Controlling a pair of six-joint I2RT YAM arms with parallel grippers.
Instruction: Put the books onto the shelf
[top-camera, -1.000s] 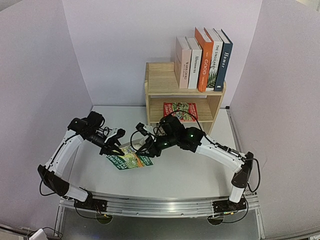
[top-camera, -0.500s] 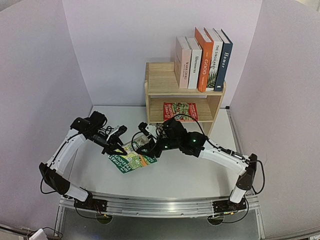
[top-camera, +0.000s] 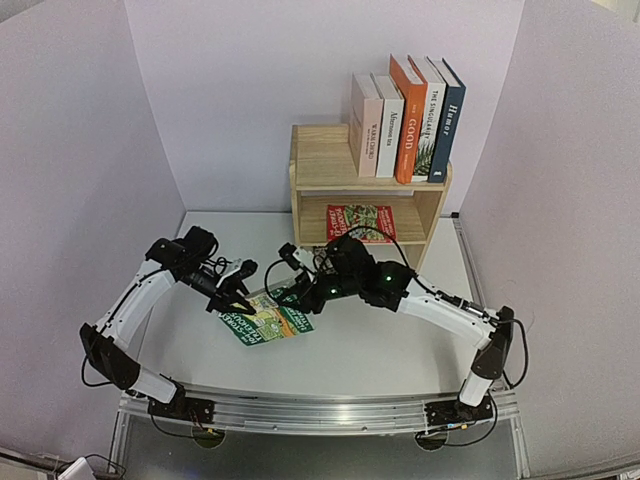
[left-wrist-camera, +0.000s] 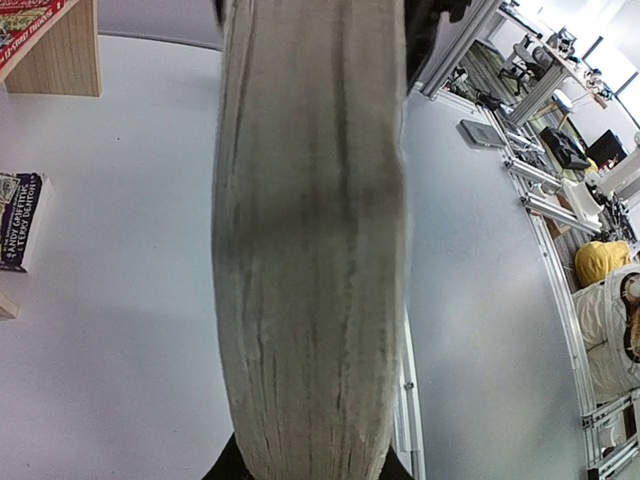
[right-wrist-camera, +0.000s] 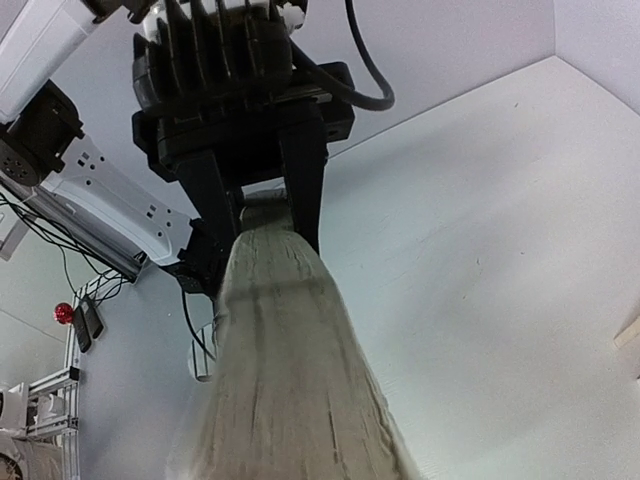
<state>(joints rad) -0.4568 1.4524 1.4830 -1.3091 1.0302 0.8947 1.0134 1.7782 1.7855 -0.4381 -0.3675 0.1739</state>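
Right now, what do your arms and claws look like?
The left arm and right arm have white tubular links with black joints and black bases. Loose black cables loop near the wrists, and a green light glows on the right arm. The left claw is black, ribbed, with two flat fingers.
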